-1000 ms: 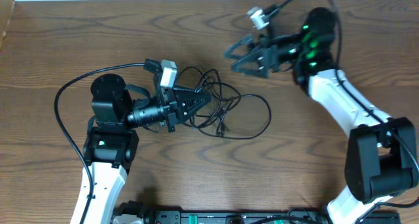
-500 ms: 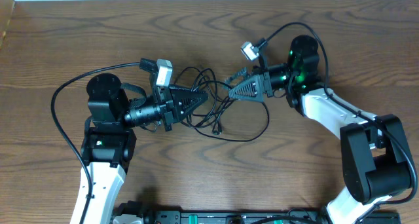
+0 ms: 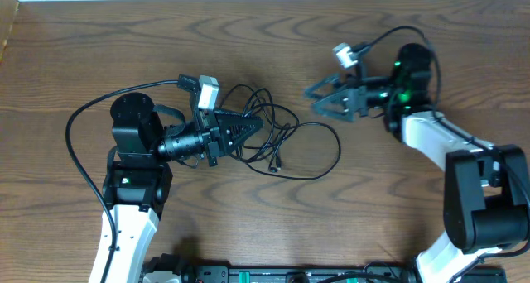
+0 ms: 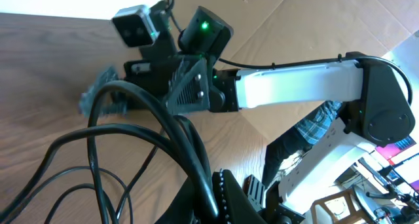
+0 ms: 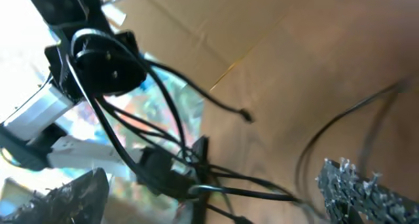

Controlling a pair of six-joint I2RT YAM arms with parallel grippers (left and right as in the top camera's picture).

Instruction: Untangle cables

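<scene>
Overhead, the cables [image 3: 277,142] hang in loose loops over the middle of the table [image 3: 83,51]. The left gripper [image 3: 255,127] is clamped on strands at the left side of the tangle. The right gripper [image 3: 315,103], jaws spread wide and empty, is near the loops on their far-right side, not touching them.

Black arms [image 3: 431,138], white links, green lights; left gripper [image 3: 253,126] seemingly ribbed.

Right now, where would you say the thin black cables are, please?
Overhead, the thin black cables hang centrally over the brown wooden table, their left side gripped by the left tool, apart from the open right tool.
</scene>
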